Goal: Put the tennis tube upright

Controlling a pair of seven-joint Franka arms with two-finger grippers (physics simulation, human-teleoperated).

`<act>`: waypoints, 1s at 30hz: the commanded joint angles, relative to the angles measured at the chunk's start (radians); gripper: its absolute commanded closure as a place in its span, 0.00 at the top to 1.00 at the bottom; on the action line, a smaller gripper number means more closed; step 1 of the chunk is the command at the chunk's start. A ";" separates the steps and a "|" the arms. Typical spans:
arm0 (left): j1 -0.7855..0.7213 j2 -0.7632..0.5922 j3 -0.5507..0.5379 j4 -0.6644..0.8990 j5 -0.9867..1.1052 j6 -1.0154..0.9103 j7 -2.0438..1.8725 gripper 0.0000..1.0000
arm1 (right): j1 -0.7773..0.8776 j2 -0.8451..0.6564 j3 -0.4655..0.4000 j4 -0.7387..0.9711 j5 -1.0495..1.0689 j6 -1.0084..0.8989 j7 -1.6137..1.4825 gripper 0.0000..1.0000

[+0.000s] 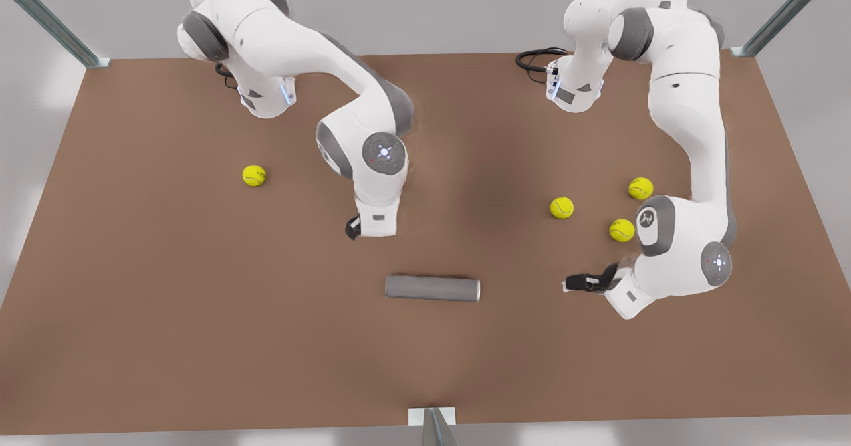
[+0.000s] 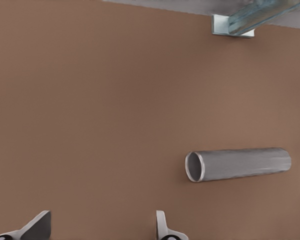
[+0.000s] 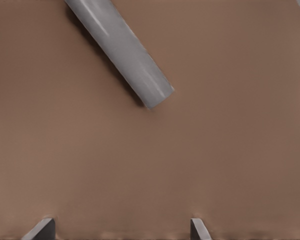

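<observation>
tennis tube (image 1: 432,288) lying flat on brown tabletop (image 1: 199,339), near-centre, untouched | right hand (image 3: 122,231) beyond tube's closed end, fingers spread, empty | left hand (image 2: 102,227) facing tube's open silvery mouth, fingers apart, empty | farther back: four yellow balls (image 1: 562,207) scattered on tabletop

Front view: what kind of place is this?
Probably a simulated robot test bench: a bare brown table framed by metal struts, two white arms, scattered tennis balls and a grey tennis tube lying flat.
</observation>
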 commanded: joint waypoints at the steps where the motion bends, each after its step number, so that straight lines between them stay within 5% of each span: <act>1: 0.000 0.034 -0.013 0.024 -0.310 0.009 0.004 1.00 | -0.034 -0.047 0.000 -0.036 0.003 -0.002 0.039 1.00; 4: 0.009 0.191 -0.139 0.092 -0.330 0.135 0.055 1.00 | -0.308 -0.262 0.022 -0.187 0.004 0.029 0.124 1.00; 11: 0.041 0.329 -0.274 0.112 -0.361 0.213 0.133 1.00 | -0.351 -0.275 0.031 -0.161 0.007 -0.075 0.340 1.00; 17: 0.036 0.349 -0.275 0.087 -0.422 0.215 0.160 1.00 | -0.518 -0.224 0.029 -0.138 0.093 -0.035 0.328 1.00; 30: -0.005 0.392 -0.275 0.082 -0.499 0.218 0.173 1.00 | -0.523 -0.224 0.029 -0.136 0.092 -0.038 0.329 1.00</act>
